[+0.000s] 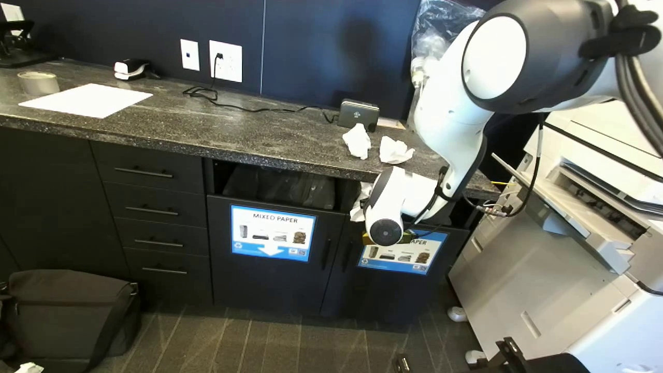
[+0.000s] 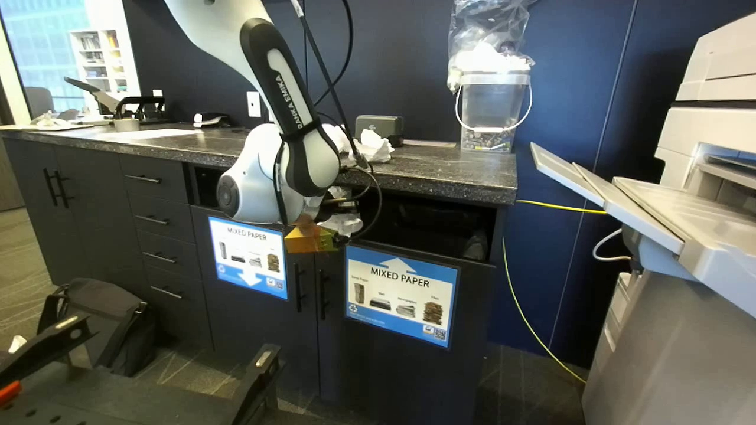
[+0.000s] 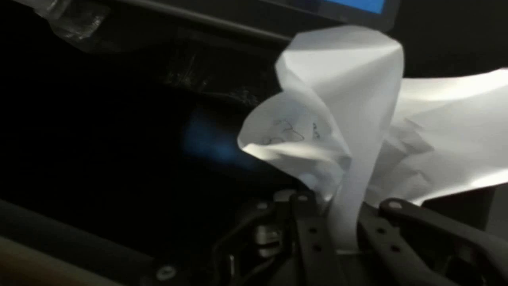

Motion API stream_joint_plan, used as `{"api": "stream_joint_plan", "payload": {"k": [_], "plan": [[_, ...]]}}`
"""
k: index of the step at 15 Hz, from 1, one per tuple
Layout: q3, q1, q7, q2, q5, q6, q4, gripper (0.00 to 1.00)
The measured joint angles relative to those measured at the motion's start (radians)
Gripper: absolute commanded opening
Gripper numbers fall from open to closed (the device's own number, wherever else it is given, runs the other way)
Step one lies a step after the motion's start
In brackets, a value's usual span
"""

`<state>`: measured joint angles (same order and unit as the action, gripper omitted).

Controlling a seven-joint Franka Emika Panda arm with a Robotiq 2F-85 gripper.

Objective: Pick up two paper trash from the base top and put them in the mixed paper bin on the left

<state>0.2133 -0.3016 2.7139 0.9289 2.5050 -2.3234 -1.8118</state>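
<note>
Below the edge of the speckled stone countertop (image 1: 248, 127), by the MIXED PAPER bins (image 1: 269, 282), I see the Robotiq gripper (image 3: 341, 214) pinching a crumpled paper wad (image 3: 365, 111) — should be light, soft, easily torn — with two more wads (image 1: 357, 141) up top, best taken by a thick fold.

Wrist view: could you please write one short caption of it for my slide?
Crumpled white paper bearing small dark marks, pinched in the gripper; a dark opening at image left.
</note>
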Motion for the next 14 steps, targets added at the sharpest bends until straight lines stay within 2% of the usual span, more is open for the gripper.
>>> {"api": "stream_joint_plan", "payload": {"k": [8, 14], "plan": [[-0.016, 0.175, -0.001, 0.042, 0.0, -0.002, 0.027, 0.08], [0.024, 0.192, -0.001, 0.078, 0.0, -0.067, 0.122, 0.08]]}}
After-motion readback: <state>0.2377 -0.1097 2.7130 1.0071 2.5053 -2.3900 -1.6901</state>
